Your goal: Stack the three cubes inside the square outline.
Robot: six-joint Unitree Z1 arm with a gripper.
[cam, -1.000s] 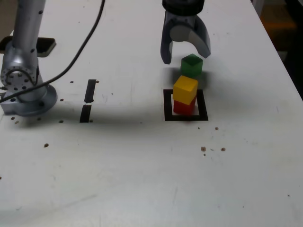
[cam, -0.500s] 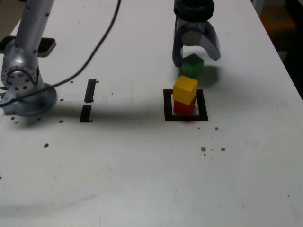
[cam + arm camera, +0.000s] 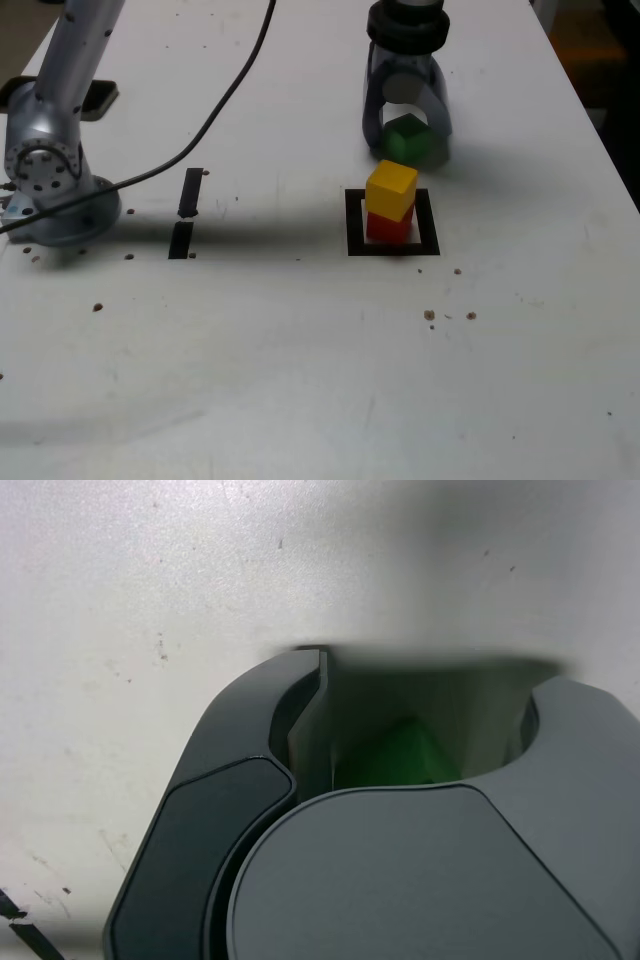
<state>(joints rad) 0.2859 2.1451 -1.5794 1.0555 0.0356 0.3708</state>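
Note:
The green cube sits on the white table just behind the square outline. My gripper is lowered over it, one finger on each side. In the wrist view the green cube lies between the jaws of the gripper with a little room still showing on both sides, so the gripper is open around it. Inside the outline the yellow cube rests on the red cube, turned slightly against it.
The arm's silver base stands at the exterior view's left, with a black cable running over the table. Two short black strips lie left of the outline. Brown crumbs dot the table, whose edge runs down the right.
The gripper has moved right and come down over the green cube. Its jaws have narrowed from wide open to close beside the cube. The cubes have not moved.

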